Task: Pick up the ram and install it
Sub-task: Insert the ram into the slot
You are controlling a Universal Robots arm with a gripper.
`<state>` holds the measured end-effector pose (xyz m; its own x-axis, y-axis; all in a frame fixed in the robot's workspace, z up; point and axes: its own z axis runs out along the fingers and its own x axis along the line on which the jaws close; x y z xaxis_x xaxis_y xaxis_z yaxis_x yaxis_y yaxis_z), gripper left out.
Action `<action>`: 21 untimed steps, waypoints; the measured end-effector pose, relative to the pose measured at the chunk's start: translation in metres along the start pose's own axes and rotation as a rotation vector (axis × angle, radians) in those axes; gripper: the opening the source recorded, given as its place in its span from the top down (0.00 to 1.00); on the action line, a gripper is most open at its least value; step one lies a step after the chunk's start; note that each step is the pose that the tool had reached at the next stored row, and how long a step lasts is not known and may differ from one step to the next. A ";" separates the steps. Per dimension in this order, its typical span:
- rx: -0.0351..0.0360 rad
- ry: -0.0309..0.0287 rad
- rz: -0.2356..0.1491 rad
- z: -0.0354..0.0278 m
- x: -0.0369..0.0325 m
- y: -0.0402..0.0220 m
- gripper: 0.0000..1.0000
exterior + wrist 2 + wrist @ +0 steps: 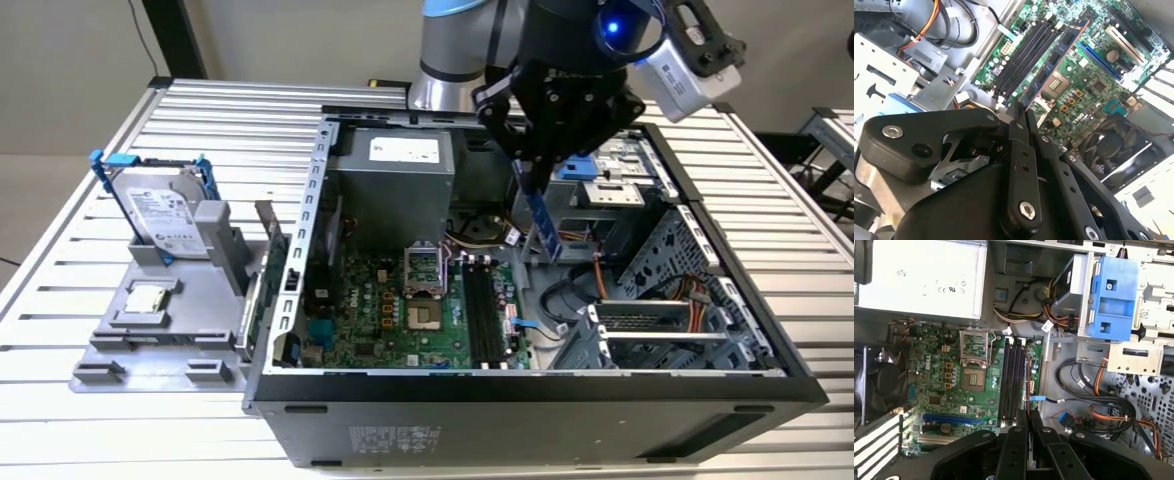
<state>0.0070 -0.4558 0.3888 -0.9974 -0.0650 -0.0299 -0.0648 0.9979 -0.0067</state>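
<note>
Clamping one ram (542, 225) upright, one gripper (530, 168) above motherboard (400, 310).

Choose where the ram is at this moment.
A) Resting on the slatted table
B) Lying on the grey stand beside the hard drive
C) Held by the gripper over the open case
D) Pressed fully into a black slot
C: in the exterior view the gripper is shut on the ram, which hangs on edge above the motherboard, not seated in the black slots.
</note>
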 end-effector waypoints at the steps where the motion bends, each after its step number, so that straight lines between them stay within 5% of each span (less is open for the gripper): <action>1: 0.0002 0.0000 0.006 0.0000 -0.0006 0.0000 1.00; 21: 0.0021 0.0005 0.069 0.0020 -0.0164 -0.0007 1.00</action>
<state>0.0234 -0.4554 0.3873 -0.9995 0.0037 -0.0299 0.0039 1.0000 -0.0067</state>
